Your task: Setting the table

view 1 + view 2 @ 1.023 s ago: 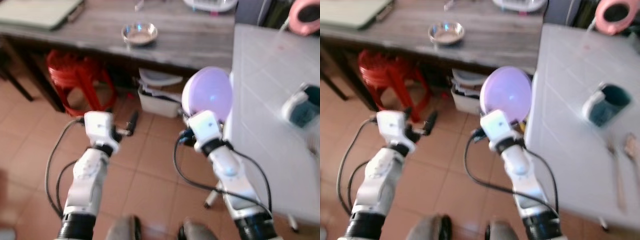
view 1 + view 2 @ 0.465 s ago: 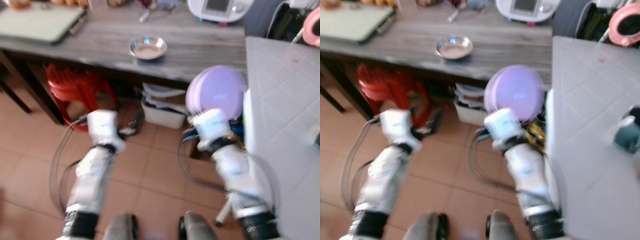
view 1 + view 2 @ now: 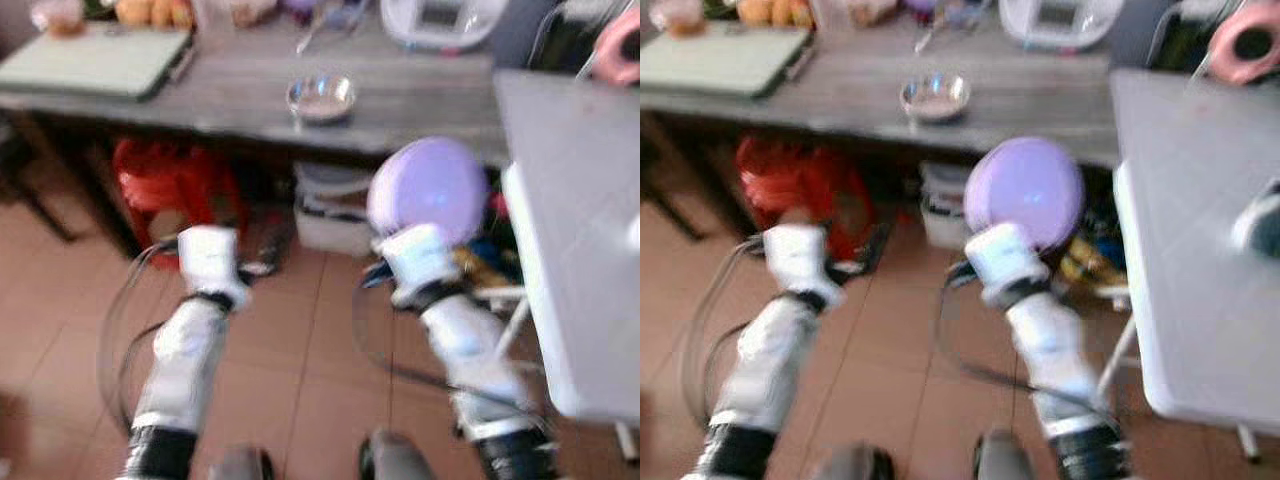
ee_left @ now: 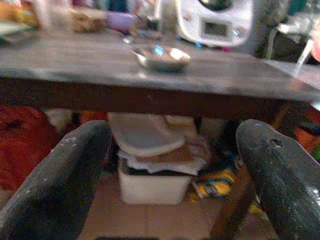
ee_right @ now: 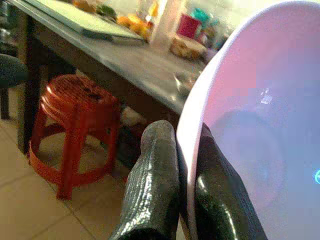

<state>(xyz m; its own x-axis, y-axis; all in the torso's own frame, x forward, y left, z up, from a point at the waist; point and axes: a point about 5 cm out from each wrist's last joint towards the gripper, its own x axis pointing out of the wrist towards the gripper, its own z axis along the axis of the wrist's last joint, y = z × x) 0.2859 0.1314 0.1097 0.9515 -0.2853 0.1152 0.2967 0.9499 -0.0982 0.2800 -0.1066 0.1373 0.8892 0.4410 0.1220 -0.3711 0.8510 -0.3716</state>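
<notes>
My right gripper (image 5: 185, 145) is shut on the rim of a lilac plate (image 3: 427, 190), which it holds upright just above table height between the wooden counter and the white table (image 3: 575, 200). In the right wrist view both black fingers (image 5: 155, 190) pinch the plate's edge (image 5: 260, 125). My left gripper (image 4: 172, 135) hangs open and empty over the tiled floor, pointing under the counter. The head views are blurred.
The wooden counter (image 3: 250, 90) at the back carries a steel bowl (image 3: 320, 97), a pale cutting board (image 3: 100, 60) and a white appliance (image 3: 445, 18). Under it stand a red stool (image 3: 170, 185) and a white bin (image 3: 335, 225). Bare tiled floor lies in front of me.
The whole picture has shifted, so the camera moved: the white table now sits further right and the counter fuller in view. The plate stays in my right gripper.
</notes>
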